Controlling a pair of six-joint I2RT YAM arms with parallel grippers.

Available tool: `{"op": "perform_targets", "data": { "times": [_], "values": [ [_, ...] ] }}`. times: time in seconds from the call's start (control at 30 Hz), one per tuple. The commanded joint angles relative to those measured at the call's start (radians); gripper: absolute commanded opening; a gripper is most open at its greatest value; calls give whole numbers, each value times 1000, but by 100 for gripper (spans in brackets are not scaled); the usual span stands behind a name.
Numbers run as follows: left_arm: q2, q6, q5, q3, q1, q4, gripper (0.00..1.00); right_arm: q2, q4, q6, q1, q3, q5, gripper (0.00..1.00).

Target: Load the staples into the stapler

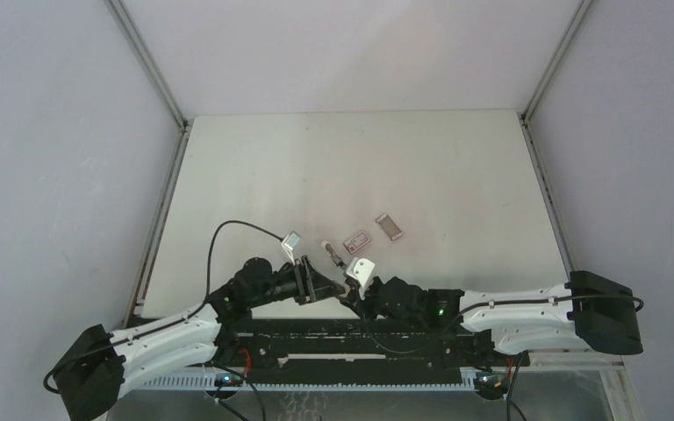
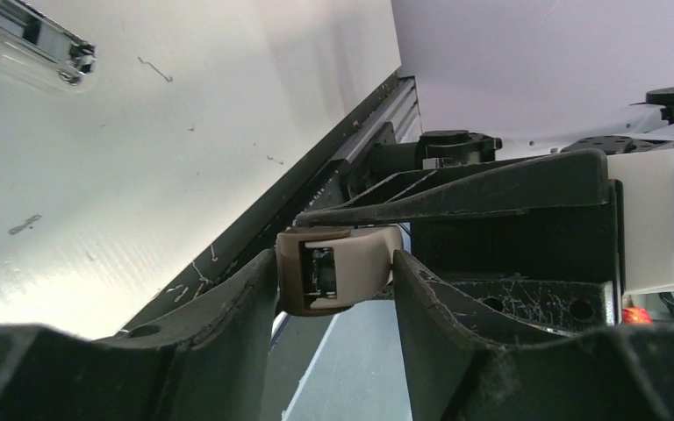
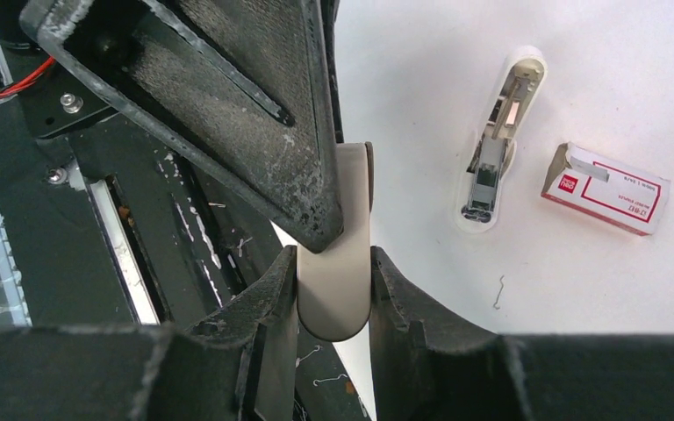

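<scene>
A beige stapler is held in the air above the table's near edge by my right gripper. My right gripper is shut on its rounded end. My left gripper is closing on its other end, where a rectangular opening shows metal inside. In the top view the grippers meet, left and right, and hide the stapler. The staples, a red-and-white box, lie on the table with one end flap open. They also show in the top view, beyond the grippers.
A pale long part with a metal magazine channel lies on the table beside the box, also in the top view and left wrist view. A small grey-and-pink piece lies further right. Loose bent staples are scattered about. The black base rail is under the grippers.
</scene>
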Motion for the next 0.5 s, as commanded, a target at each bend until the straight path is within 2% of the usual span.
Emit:
{"op": "perform_targets", "data": {
  "times": [0.0, 0.1, 0.3, 0.37, 0.47],
  "values": [
    [18, -32, 63, -11, 6, 100, 54, -27, 91, -29, -5, 2, -16, 12],
    [25, -36, 73, -6, 6, 107, 48, -28, 99, -32, -5, -1, -22, 12],
    [21, -45, 79, -6, 6, 110, 28, -36, 91, -16, -10, -7, -21, 15],
    [19, -45, 78, -7, 6, 112, 21, -53, 86, -2, -14, -12, -21, 27],
    [7, -38, 75, -10, 6, 120, 14, -102, 82, 16, -22, -27, -70, 52]
  ]
}}
